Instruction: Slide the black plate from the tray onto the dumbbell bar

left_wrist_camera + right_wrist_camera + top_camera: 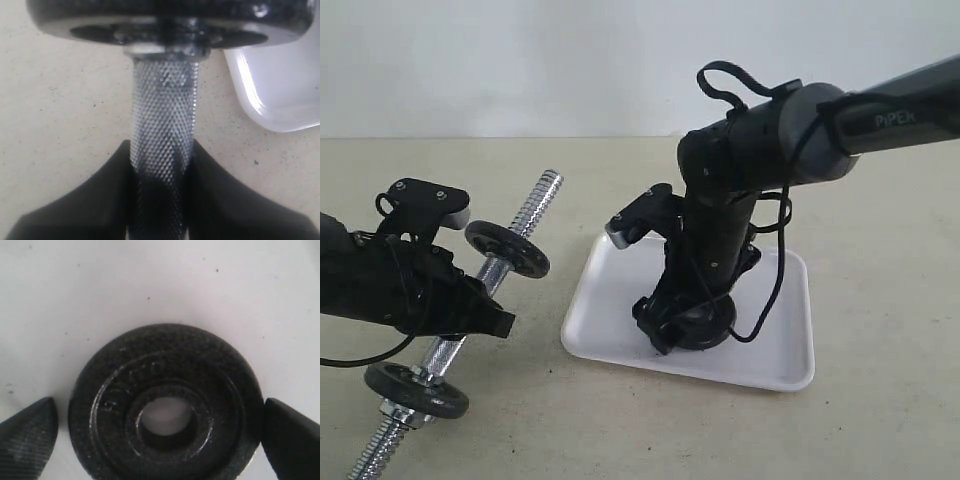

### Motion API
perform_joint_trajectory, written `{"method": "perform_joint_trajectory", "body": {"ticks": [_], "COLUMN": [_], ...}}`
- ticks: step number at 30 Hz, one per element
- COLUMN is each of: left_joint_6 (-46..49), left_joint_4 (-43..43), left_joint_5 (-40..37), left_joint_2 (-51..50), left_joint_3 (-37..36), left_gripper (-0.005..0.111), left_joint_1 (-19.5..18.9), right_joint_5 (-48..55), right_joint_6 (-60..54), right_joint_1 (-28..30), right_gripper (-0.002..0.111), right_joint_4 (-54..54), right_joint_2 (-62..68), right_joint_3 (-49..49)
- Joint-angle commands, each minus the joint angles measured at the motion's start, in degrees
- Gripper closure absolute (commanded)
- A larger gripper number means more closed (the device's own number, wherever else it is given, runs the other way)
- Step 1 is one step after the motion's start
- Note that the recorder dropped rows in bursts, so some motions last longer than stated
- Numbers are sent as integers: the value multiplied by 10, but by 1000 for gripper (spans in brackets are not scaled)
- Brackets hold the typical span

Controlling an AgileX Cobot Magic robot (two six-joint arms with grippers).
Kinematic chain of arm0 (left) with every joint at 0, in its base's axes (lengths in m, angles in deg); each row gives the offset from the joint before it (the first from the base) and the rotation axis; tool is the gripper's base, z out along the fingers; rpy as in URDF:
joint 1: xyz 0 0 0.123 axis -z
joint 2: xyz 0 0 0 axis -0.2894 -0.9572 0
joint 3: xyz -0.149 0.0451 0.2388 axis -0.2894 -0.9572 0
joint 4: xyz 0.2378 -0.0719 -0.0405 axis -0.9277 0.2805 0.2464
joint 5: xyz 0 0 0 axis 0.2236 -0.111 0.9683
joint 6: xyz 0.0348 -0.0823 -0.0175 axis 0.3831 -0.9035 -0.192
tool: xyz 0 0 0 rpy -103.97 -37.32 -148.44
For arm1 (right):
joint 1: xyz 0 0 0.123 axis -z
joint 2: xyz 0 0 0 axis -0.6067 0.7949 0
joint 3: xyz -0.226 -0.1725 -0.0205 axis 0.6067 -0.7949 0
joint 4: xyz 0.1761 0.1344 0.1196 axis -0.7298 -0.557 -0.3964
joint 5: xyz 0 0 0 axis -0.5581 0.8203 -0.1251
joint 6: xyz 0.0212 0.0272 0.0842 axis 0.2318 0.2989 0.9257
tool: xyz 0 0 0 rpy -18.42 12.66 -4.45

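White tray holds black plate between spread right jaws; left jaws clench dumbbell bar.

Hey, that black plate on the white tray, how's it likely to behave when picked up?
Probably rigid and heavy for its size: the black plate looks like cast metal with raised rings. Its rounded rim might slip between the right hand's open fingers, which flank it. Lying flat on the glossy tray, it may skid if pushed rather than roll.
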Motion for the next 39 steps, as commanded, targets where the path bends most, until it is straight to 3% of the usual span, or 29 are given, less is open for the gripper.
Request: {"method": "perform_joint_trajectory", "body": {"ticks": [1, 39], "left_joint_6": [0, 0], "left_joint_4": [10, 10], "left_joint_5": [23, 15], "left_joint_2": [28, 28], "left_joint_3": [16, 16], "left_gripper": [102, 102], "left_joint_1": [-2, -2], "right_joint_5": [61, 31], "right_joint_6": [-12, 162], "right_joint_1": [15, 18], "right_gripper": [3, 3], "right_joint_4": [-15, -61], "right_joint_2": [14, 14], "right_joint_3": [14, 35]}}
